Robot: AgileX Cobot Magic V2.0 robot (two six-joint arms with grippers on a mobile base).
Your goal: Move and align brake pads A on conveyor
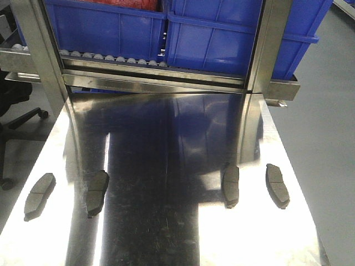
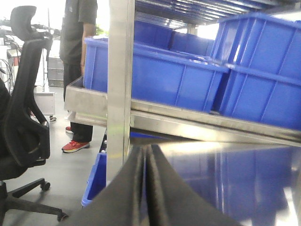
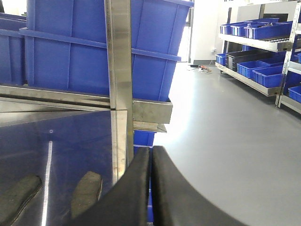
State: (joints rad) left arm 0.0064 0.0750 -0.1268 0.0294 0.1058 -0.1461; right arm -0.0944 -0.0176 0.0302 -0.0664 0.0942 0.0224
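Pick-up not begun: brake pads A (image 1: 97,191) on steel table (image 1: 166,238); left gripper (image 2: 145,153) and right gripper (image 3: 151,155) closed, empty; next, open over one pad

Hard white glare blows out both flanks of the stainless steel table (image 1: 288,233) in the front view. A dark mirrored band runs down its middle. The brake pads (image 1: 97,191) look dull grey and cast short shadows. In the left wrist view the top left corner is overexposed behind the person (image 2: 77,47). Close to the lenses, the left gripper (image 2: 145,157) and right gripper (image 3: 151,157) are dark and blurred.
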